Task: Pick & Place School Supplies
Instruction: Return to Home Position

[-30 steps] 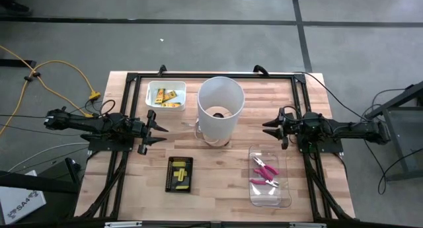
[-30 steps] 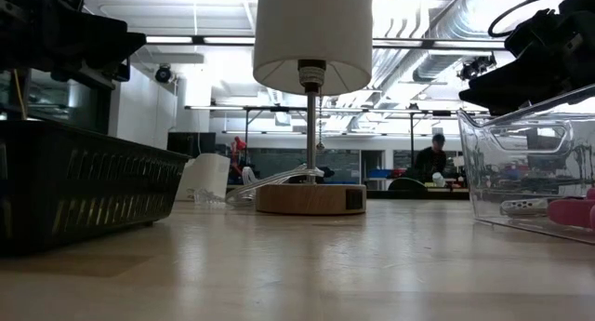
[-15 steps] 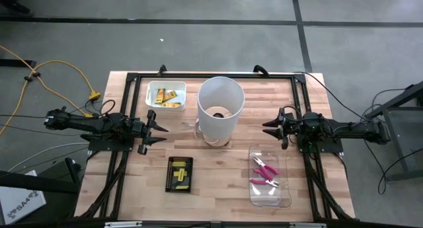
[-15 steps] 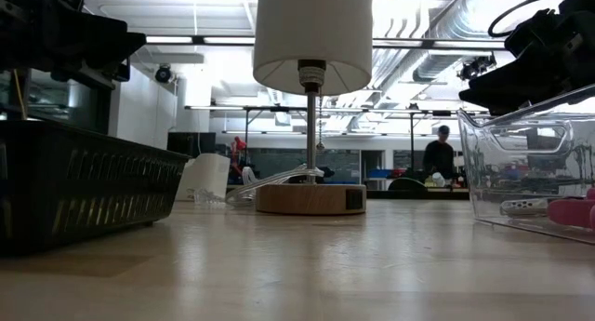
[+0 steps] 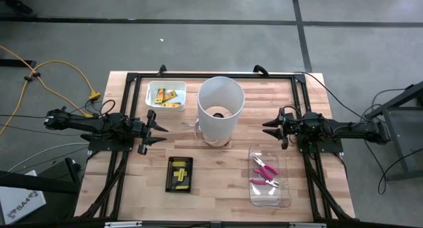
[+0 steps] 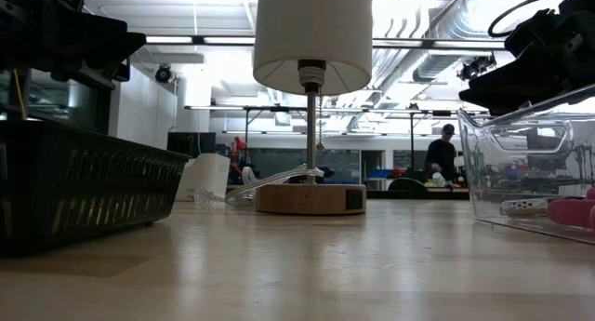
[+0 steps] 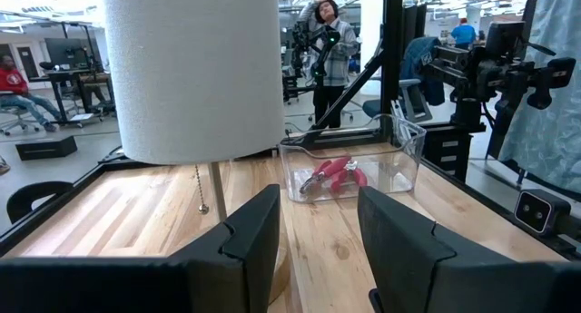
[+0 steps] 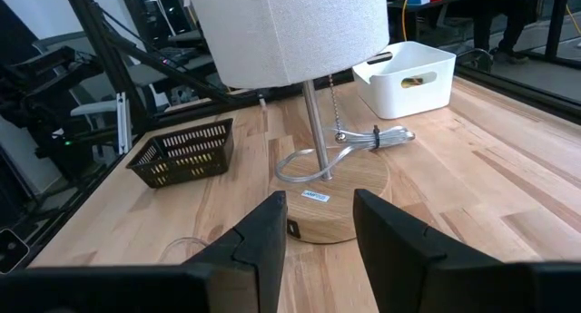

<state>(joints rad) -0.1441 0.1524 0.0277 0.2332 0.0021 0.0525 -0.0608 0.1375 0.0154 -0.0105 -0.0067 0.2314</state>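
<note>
Several yellow erasers lie in your black bin on the counter, and yellow-orange packs sit in the white bin. Both pink-handled pliers rest in the clear tray. Your left gripper and right gripper flank the lamp, fingers spread and holding nothing.

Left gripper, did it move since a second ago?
No. In the high view the left gripper sits at the same spot as in both earlier pictures, near the white bin and left of the lamp.
</note>
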